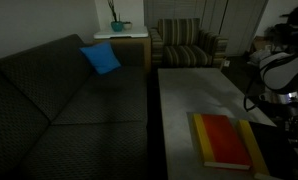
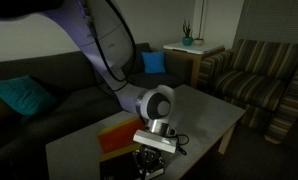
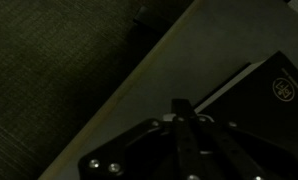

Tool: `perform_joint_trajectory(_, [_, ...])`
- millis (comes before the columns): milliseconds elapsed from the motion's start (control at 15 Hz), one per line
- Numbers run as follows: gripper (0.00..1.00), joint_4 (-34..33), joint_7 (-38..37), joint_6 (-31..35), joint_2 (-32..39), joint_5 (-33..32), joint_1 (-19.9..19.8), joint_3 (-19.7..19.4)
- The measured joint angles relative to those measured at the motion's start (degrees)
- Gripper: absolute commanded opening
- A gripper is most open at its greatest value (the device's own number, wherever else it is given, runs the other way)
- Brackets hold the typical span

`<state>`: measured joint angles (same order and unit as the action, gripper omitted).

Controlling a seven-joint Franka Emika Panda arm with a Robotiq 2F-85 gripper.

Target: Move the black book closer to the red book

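The red book (image 1: 222, 140), with yellow edges, lies flat on the grey table (image 1: 199, 90); it also shows in an exterior view (image 2: 119, 133). The black book (image 1: 261, 150), with a yellow strip along its edge, lies right beside the red book near the table's side edge. In the wrist view its dark cover (image 3: 271, 92) lies just ahead and to the right of my fingertips. My gripper (image 3: 179, 106) is shut and empty, low over the table. It shows in an exterior view (image 2: 153, 158), where it hides part of the black book.
A dark sofa (image 1: 59, 100) with a blue cushion (image 1: 101, 58) runs along the table's long side. A striped armchair (image 1: 186, 42) and a side table with a plant (image 1: 117, 24) stand beyond. Dark floor (image 3: 49, 60) lies past the table edge.
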<state>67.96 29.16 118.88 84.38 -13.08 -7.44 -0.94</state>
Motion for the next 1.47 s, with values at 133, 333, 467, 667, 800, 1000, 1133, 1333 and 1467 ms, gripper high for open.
perform_joint_trajectory(133, [0.00,-0.1,2.7,0.2,0.0,0.0,-0.2,0.5])
perform_joint_trajectory(333, [0.00,-0.2,6.5,0.4,0.0,0.0,-1.0,1.5])
perform_joint_trajectory(467, [0.00,-0.2,8.7,0.7,0.0,0.0,-1.5,2.0])
perform_joint_trajectory(667, [0.00,-0.2,11.5,1.1,0.0,0.1,-2.2,2.6])
perform_joint_trajectory(800, [0.00,-0.2,12.9,1.5,0.0,0.1,-2.4,2.8])
perform_joint_trajectory(1000, [0.00,-0.2,13.2,3.3,0.0,0.1,-2.3,2.8])
perform_joint_trajectory(1133, [0.00,-0.1,11.6,5.7,0.0,-0.2,-1.3,2.1])
perform_joint_trajectory(1333, [0.00,0.4,4.8,9.7,0.0,-1.1,1.8,-0.7])
perform_joint_trajectory(1467, [0.00,0.9,-0.5,12.2,0.1,-2.4,3.8,-2.3])
